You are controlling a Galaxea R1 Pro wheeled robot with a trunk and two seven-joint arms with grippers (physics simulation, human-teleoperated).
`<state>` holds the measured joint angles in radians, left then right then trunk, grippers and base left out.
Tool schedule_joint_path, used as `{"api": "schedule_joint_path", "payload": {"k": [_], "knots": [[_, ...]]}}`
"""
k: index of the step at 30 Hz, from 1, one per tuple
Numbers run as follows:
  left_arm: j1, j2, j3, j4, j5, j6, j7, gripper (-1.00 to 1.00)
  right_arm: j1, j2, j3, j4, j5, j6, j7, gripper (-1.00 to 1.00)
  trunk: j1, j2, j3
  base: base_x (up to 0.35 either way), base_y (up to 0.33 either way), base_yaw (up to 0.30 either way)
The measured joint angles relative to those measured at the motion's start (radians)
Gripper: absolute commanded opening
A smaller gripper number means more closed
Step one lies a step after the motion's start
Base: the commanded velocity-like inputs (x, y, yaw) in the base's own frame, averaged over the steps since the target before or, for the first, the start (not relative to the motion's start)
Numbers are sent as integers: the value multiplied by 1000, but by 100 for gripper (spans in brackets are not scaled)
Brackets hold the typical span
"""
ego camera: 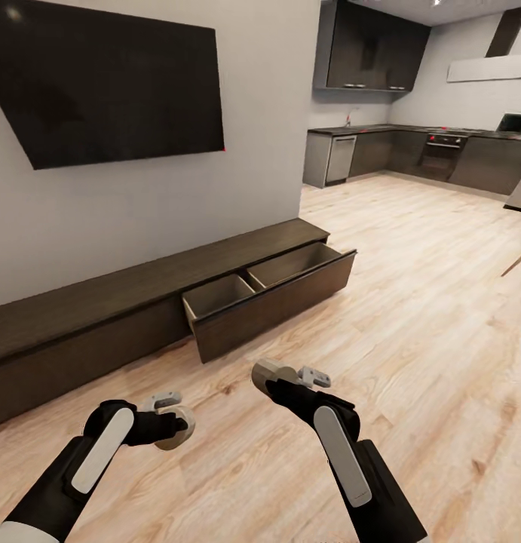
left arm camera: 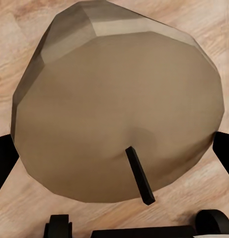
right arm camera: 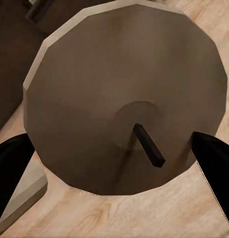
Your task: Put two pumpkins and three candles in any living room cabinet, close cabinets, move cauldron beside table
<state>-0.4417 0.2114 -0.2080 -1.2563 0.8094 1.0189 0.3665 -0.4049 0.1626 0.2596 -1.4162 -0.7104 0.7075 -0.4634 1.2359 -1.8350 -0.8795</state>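
Head view: left hand (ego camera: 172, 422), low and near the robot, above the plank floor (ego camera: 411, 302), closed around a short tan candle (ego camera: 177, 427); the candle's long axis lies roughly level, pointing toward the robot's right. Right hand (ego camera: 279, 379), just beside and slightly ahead of the left, closed around a second candle (ego camera: 269, 371); its axis tilts left and down toward the floor. Cabinet (ego camera: 79, 324): long, low, dark brown, against the wall under a black wall screen (ego camera: 109, 75). One drawer (ego camera: 271, 294) stands pulled out, its two pale compartments side by side; nothing can be seen inside them. Dark kitchen units (ego camera: 411, 147) stand far off at the back.

Left wrist view: candle (left arm camera: 119, 109) seen end-on, black wick (left arm camera: 140, 174) pointing toward the camera. Black fingers (left arm camera: 5, 158) press its two opposite sides, spread to the candle's full width. Wood floor behind.

Right wrist view: candle (right arm camera: 126, 94) seen end-on, wick (right arm camera: 149, 145) toward the camera, faceted round edge. Black fingers (right arm camera: 213, 153) grip either side at the candle's width. Dark cabinet front (right arm camera: 15, 54) behind one edge, floor behind the rest.
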Motion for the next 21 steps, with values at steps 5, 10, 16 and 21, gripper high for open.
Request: {"api": "schedule_joint_path", "payload": {"k": [5,10,16,21], "knots": [[0,0,-1,0,0,0,0,-100,0,0,0,0,0,-1,1,-100,0,0,2,0,0,-278],[0,0,-1,0,-1,0,0,-100,0,0,0,0,0,-1,1,-100,0,0,4,56,0,-278],[0,0,-1,0,-1,-2,0,-100,0,0,0,0,0,-2,2,-100,0,0,7,212,0,-278],[0,-1,-2,0,-1,-4,0,-100,0,0,0,0,0,-3,2,-100,0,0,10,297,-3,-278]]}}
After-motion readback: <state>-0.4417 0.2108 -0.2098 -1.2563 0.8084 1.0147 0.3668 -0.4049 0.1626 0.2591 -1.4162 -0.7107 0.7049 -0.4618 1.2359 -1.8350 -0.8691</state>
